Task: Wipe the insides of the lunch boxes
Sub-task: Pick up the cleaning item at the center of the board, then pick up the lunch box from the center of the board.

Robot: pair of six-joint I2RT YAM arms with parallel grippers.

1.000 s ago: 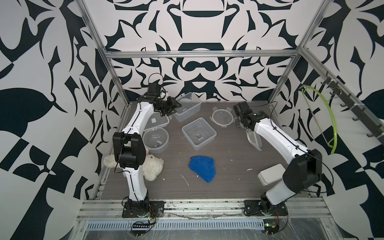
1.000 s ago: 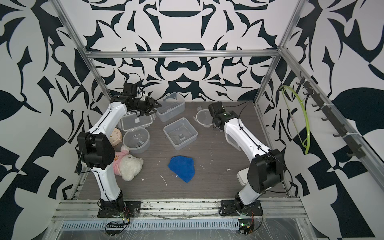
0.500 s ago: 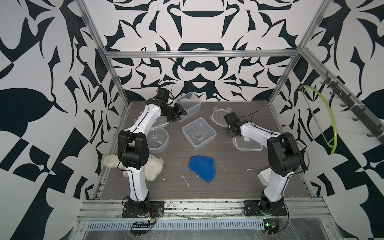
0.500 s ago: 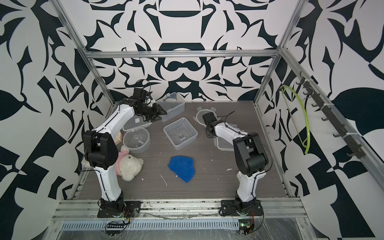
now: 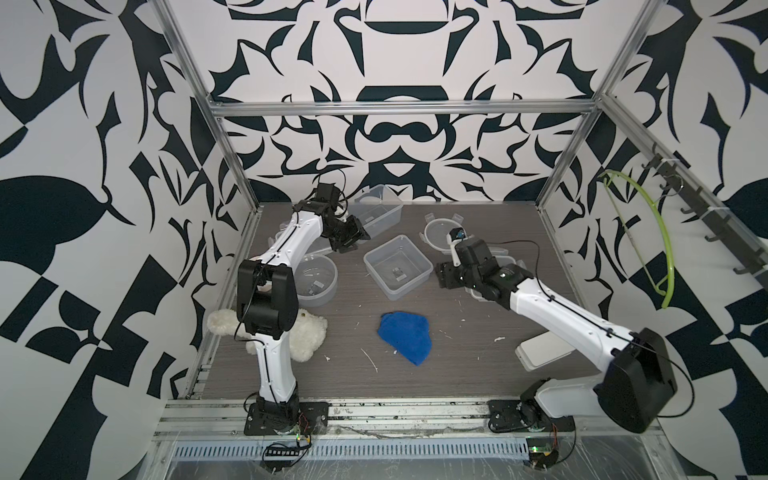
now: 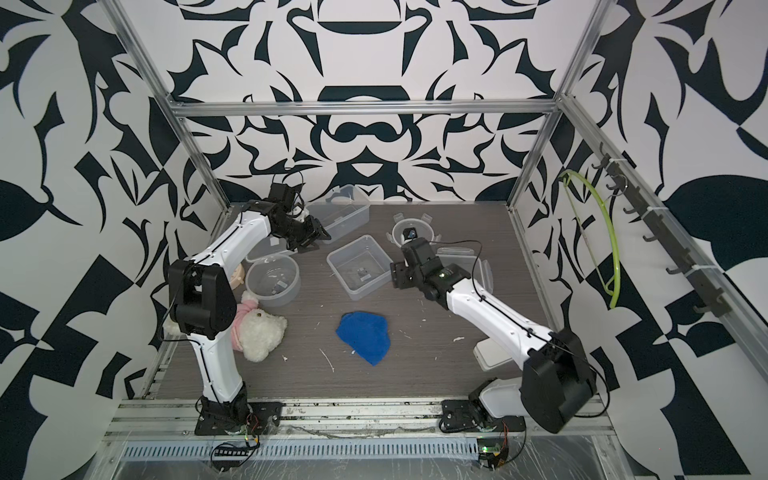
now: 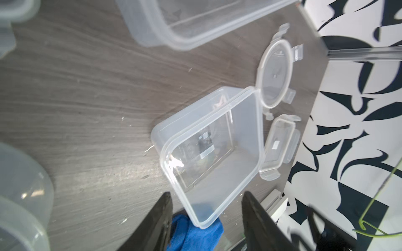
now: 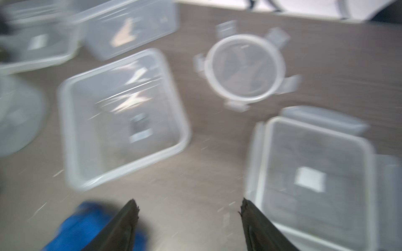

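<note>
Three clear lunch boxes stand open on the table in both top views: a square one point(image 5: 397, 266) point(image 6: 360, 266) in the middle, a round one point(image 5: 316, 280) at the left, and a rectangular one point(image 5: 378, 210) at the back. My left gripper point(image 5: 357, 239) point(image 7: 206, 194) hovers open and empty between the rectangular and square boxes point(image 7: 208, 152). My right gripper point(image 5: 441, 276) point(image 8: 188, 202) is open and empty just right of the square box point(image 8: 121, 117). The right wrist view is blurred.
A blue cloth point(image 5: 405, 336) point(image 6: 365, 336) lies in front of the square box. A round lid point(image 5: 442, 230) and a square lid point(image 5: 503, 264) lie at the back right. A white plush toy point(image 5: 303, 334) sits by the left arm, a white block point(image 5: 544, 351) by the right arm.
My right gripper opened and left the square lid flat on the table, then swung towards the square box. My left gripper moved from the back left towards the middle.
</note>
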